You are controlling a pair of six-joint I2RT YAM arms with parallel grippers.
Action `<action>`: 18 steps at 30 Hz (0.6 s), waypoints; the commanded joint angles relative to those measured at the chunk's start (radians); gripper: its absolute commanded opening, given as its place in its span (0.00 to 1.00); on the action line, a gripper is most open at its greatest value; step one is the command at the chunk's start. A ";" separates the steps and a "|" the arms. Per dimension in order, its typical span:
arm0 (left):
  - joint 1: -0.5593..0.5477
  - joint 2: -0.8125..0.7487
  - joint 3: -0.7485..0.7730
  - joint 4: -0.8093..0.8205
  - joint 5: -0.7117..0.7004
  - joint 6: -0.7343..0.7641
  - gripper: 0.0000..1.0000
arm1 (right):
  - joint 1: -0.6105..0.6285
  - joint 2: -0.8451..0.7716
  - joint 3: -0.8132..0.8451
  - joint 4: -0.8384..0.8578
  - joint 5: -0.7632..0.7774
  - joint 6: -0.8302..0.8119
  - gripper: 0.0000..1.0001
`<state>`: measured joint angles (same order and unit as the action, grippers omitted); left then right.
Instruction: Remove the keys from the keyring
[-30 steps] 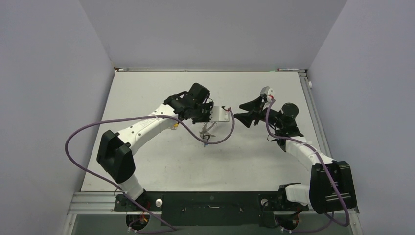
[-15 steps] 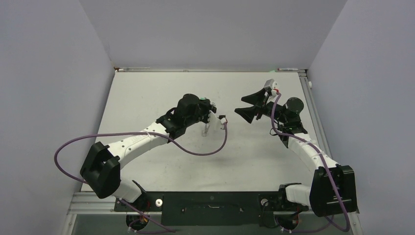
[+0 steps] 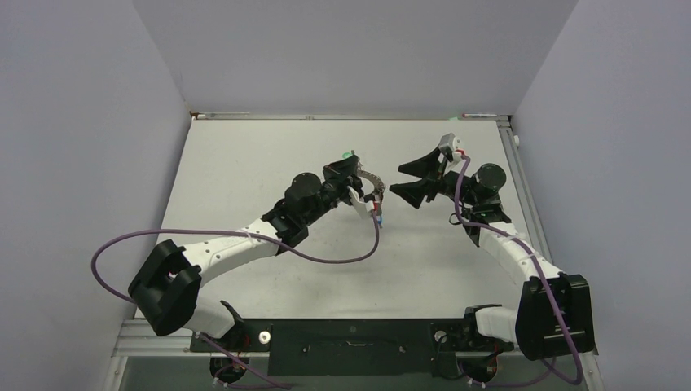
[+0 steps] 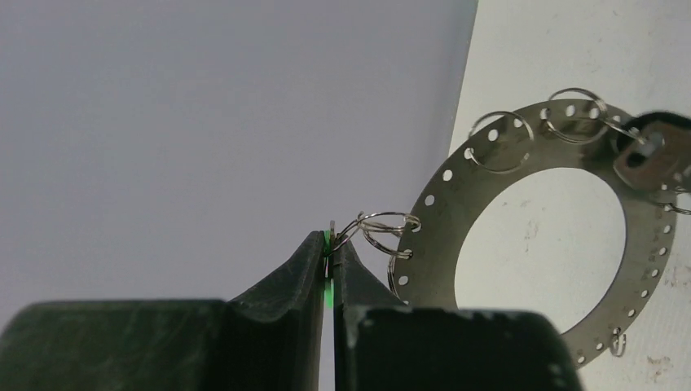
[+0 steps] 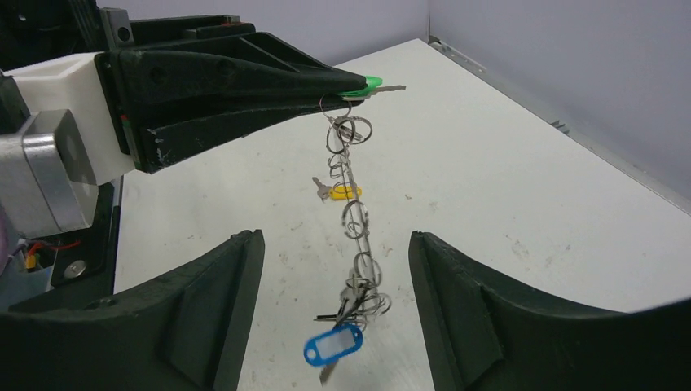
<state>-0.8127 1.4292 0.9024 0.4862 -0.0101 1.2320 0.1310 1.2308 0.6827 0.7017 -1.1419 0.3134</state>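
My left gripper (image 3: 352, 167) is shut on the green key (image 3: 348, 154) and holds it above the table. The grey flat keyring (image 3: 372, 181) hangs from that key by a small wire ring. In the left wrist view the gripper (image 4: 328, 244) pinches the green head, with the keyring (image 4: 444, 204) and a black key (image 4: 652, 156) beyond. In the right wrist view the keyring (image 5: 356, 221) hangs edge-on under the green key (image 5: 368, 83), carrying a blue tag, with a yellow key (image 5: 344, 192) on the table behind it. My right gripper (image 3: 405, 179) is open and empty, facing the ring (image 5: 334, 238).
The white table (image 3: 244, 163) has a metal rail along its right edge (image 3: 521, 179) and grey walls on three sides. The left arm's purple cable (image 3: 326, 257) loops over the table below the ring.
My left gripper has swung up and toward the back, lifting the keyring off the table so that it dangles from the green key. The right gripper has shifted only slightly.
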 commanded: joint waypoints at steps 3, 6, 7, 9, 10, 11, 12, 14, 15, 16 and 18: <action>-0.044 -0.038 -0.019 0.246 -0.017 -0.039 0.00 | 0.007 -0.020 -0.025 0.133 -0.013 0.019 0.62; -0.067 -0.040 -0.035 0.240 -0.022 0.024 0.00 | 0.011 -0.052 -0.042 0.142 0.001 0.006 0.60; -0.076 -0.039 -0.045 0.256 -0.026 0.044 0.00 | 0.014 -0.063 -0.053 0.150 0.014 0.002 0.59; -0.090 -0.040 -0.055 0.270 -0.028 0.075 0.00 | 0.021 -0.081 -0.074 0.173 0.032 -0.008 0.55; -0.097 -0.042 -0.056 0.272 -0.026 0.084 0.00 | 0.026 -0.088 -0.085 0.185 0.040 -0.014 0.54; -0.100 -0.043 -0.056 0.276 -0.024 0.089 0.00 | 0.031 -0.090 -0.092 0.197 0.045 -0.017 0.53; -0.105 -0.043 -0.056 0.276 -0.023 0.095 0.00 | 0.037 -0.091 -0.096 0.211 0.047 -0.018 0.51; -0.113 -0.042 -0.056 0.278 -0.018 0.112 0.00 | 0.047 -0.084 -0.101 0.246 0.050 -0.003 0.49; -0.116 -0.042 -0.056 0.279 -0.014 0.120 0.00 | 0.052 -0.079 -0.104 0.271 0.051 0.008 0.48; -0.119 -0.041 -0.056 0.279 -0.011 0.127 0.00 | 0.057 -0.073 -0.105 0.291 0.048 0.018 0.46; -0.124 -0.039 -0.055 0.282 -0.007 0.137 0.00 | 0.068 -0.062 -0.103 0.313 0.046 0.024 0.43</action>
<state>-0.9245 1.4288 0.8394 0.6567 -0.0219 1.3258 0.1799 1.1660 0.5812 0.8734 -1.0992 0.3279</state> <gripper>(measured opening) 0.020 0.453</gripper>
